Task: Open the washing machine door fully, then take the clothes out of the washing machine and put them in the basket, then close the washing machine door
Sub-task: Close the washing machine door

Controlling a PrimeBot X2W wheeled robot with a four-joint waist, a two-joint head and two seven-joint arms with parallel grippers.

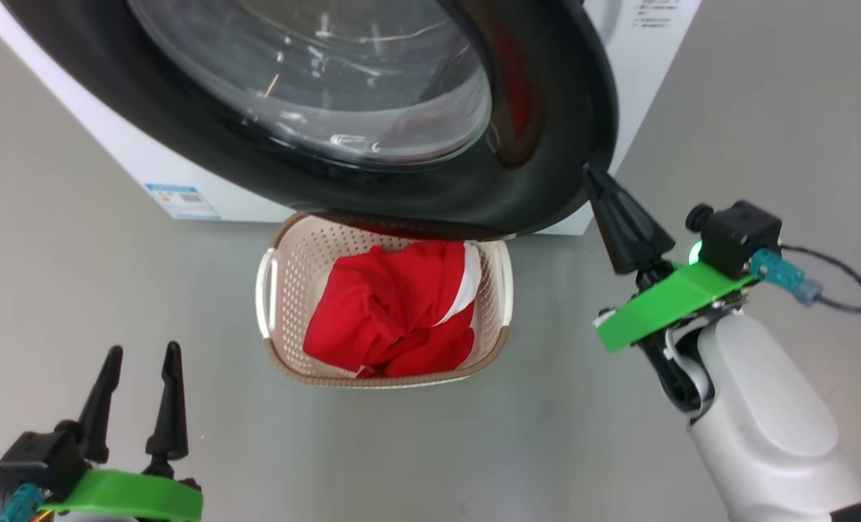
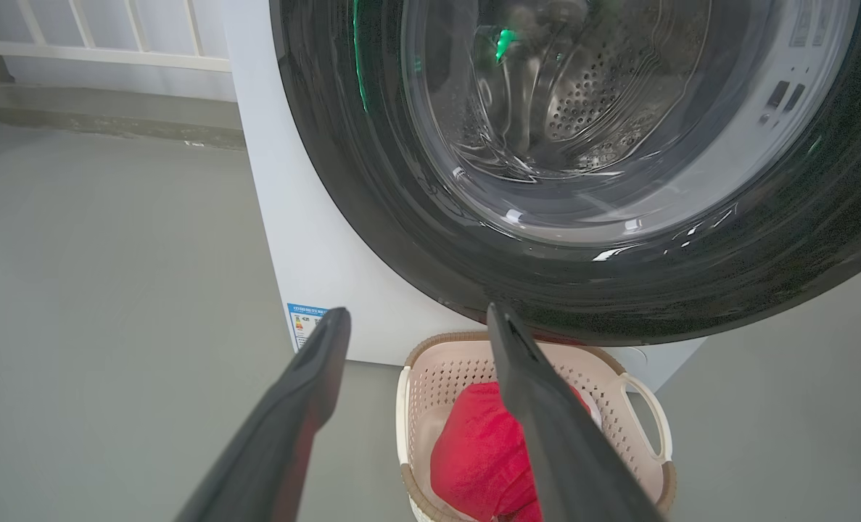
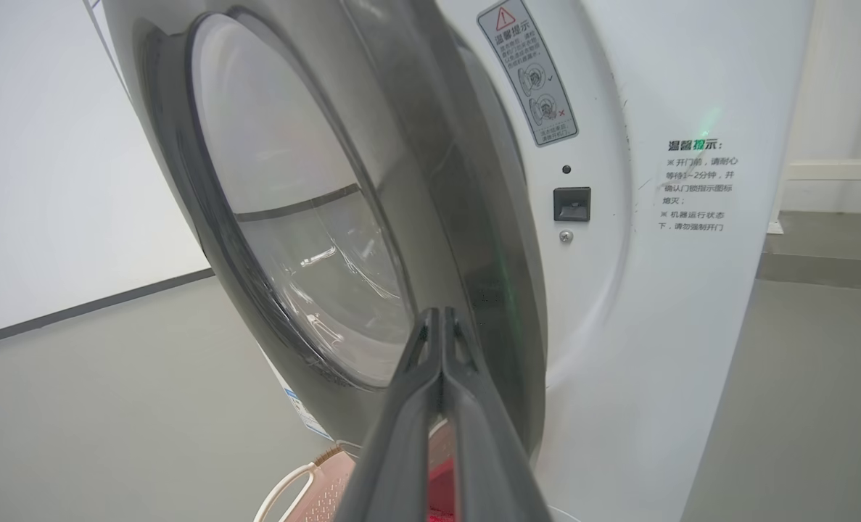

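Note:
The washing machine door (image 1: 546, 145), black-rimmed with a bulging glass centre, stands ajar in front of the white washing machine (image 1: 648, 65). My right gripper (image 1: 591, 174) is shut with nothing between its fingers. Its tip is at the door's lower right edge, and in the right wrist view the right gripper (image 3: 439, 313) points at the door's rim (image 3: 430, 181). On the floor below the door stands the cream basket (image 1: 278, 304), with red clothes (image 1: 386, 312) in it. My left gripper (image 1: 143, 349) is open at the lower left, well short of the basket. Past the left gripper (image 2: 417, 312) I see the door (image 2: 372, 181) and the basket (image 2: 437, 344).
Grey floor surrounds the machine and basket. A blue label (image 1: 183, 199) is stuck low on the machine's front. The latch slot (image 3: 571, 203) and a warning sticker (image 3: 528, 69) show on the front panel beside the door. A white railing (image 2: 111, 51) runs along the far wall.

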